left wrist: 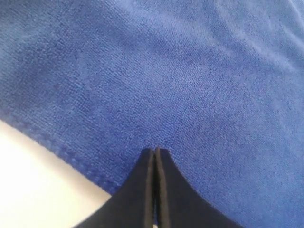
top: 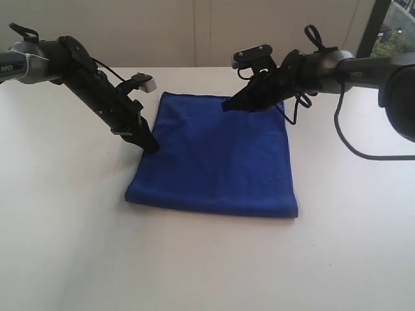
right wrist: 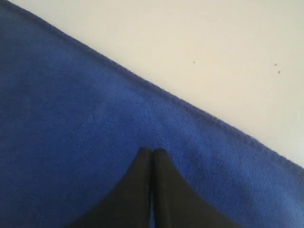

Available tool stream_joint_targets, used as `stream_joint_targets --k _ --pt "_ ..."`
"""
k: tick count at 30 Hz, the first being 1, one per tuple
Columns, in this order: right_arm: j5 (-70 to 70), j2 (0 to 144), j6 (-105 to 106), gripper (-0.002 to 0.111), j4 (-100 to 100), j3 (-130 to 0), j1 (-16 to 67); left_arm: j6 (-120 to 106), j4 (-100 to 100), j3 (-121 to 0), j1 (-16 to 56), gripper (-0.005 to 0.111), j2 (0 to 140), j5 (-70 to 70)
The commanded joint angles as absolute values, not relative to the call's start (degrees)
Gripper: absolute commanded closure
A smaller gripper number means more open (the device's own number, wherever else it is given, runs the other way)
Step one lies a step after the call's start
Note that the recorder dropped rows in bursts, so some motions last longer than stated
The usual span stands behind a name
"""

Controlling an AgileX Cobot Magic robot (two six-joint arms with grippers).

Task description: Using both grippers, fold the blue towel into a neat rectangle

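Note:
The blue towel [top: 217,159] lies flat on the white table as a near-square folded shape. My left gripper [top: 154,149] points down at the towel's left edge, jaws almost shut, most likely on the towel's edge; in the left wrist view its tips [left wrist: 156,151] rest over the blue towel [left wrist: 180,80] just inside the stitched hem. My right gripper [top: 227,105] hangs over the far part of the towel, pointing left, shut and empty. In the right wrist view its tips [right wrist: 152,151] sit above the blue towel [right wrist: 66,118] near its edge.
The white table [top: 207,265] stretches wide in front of and beside the towel. A black cable [top: 353,146] loops from the right arm over the table's right side. A wall stands behind, with a window at the far right corner.

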State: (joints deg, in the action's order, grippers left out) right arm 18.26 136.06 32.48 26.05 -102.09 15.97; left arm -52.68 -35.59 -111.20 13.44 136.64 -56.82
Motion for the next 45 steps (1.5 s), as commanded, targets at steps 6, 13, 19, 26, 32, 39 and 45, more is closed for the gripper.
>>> stream_joint_targets --k 6,13,19,26,32,39,45 --pt "22.26 128.10 29.42 0.108 25.84 -97.09 15.01 -53.44 -35.79 -112.02 13.31 0.107 131.47 -56.89" --pt "22.74 124.77 28.20 0.108 25.67 -90.26 14.81 -51.52 -35.79 -111.29 13.31 0.107 130.25 -62.33" --pt "19.91 115.78 28.20 0.108 25.67 -77.29 14.81 -51.88 -35.90 -101.04 13.43 0.107 127.83 -57.92" --pt "14.26 106.13 28.20 0.108 25.84 -63.91 14.94 -56.16 -35.59 -85.45 17.73 0.107 117.54 -49.06" --pt "10.87 102.01 28.20 0.108 25.84 -60.13 14.94 -54.96 -33.24 -78.56 20.13 0.107 115.35 -39.61" --pt "8.51 101.91 28.20 0.108 25.84 -59.93 14.94 -45.00 -22.40 -75.85 24.19 0.107 111.33 -32.35" --pt "9.27 101.91 28.20 0.108 25.84 -59.93 14.94 -25.85 -1.75 -75.71 29.78 0.107 107.40 -31.02"
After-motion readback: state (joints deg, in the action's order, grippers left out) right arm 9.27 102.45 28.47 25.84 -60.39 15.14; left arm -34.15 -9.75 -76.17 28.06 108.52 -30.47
